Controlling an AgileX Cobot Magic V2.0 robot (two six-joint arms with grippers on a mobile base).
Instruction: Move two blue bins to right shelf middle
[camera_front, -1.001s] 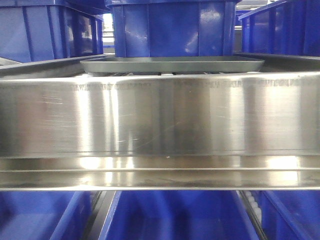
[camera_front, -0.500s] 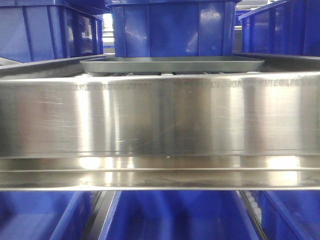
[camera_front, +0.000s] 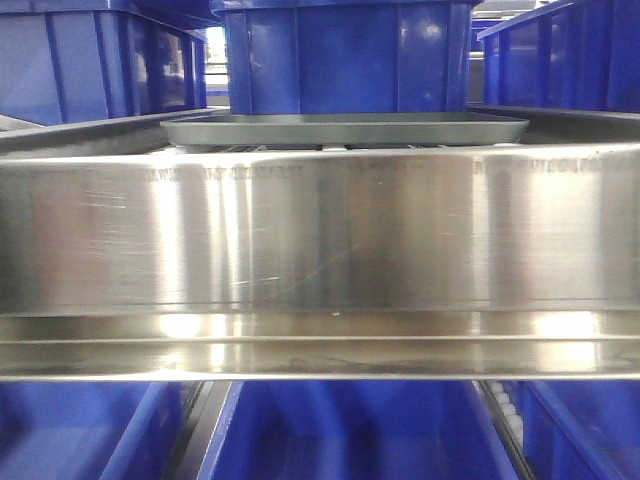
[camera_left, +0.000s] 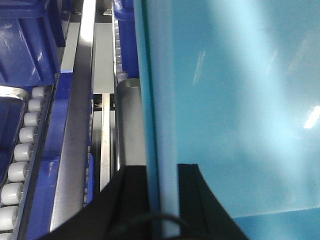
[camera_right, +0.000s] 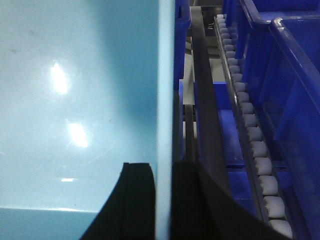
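Note:
A pale cyan blue bin (camera_left: 240, 100) fills the right of the left wrist view, its inside smooth and glossy. My left gripper (camera_left: 162, 200) is shut on its left rim (camera_left: 161, 125), one black finger (camera_left: 134, 200) outside and one inside. The same pale blue bin (camera_right: 75, 100) fills the left of the right wrist view. My right gripper (camera_right: 163, 200) is shut on its right rim (camera_right: 165, 100). I cannot tell whether a second bin is nested in it. Neither the bin nor the grippers show in the front view.
A steel shelf beam (camera_front: 320, 240) spans the front view close up, with a grey tray (camera_front: 345, 130) and dark blue bins (camera_front: 345, 55) behind it. White roller tracks (camera_left: 20, 165) (camera_right: 255, 135) and dark blue bins (camera_right: 295, 75) flank the held bin.
Only the bright reflections on the steel beam have shifted slightly. The tray and dark bins stay where they were.

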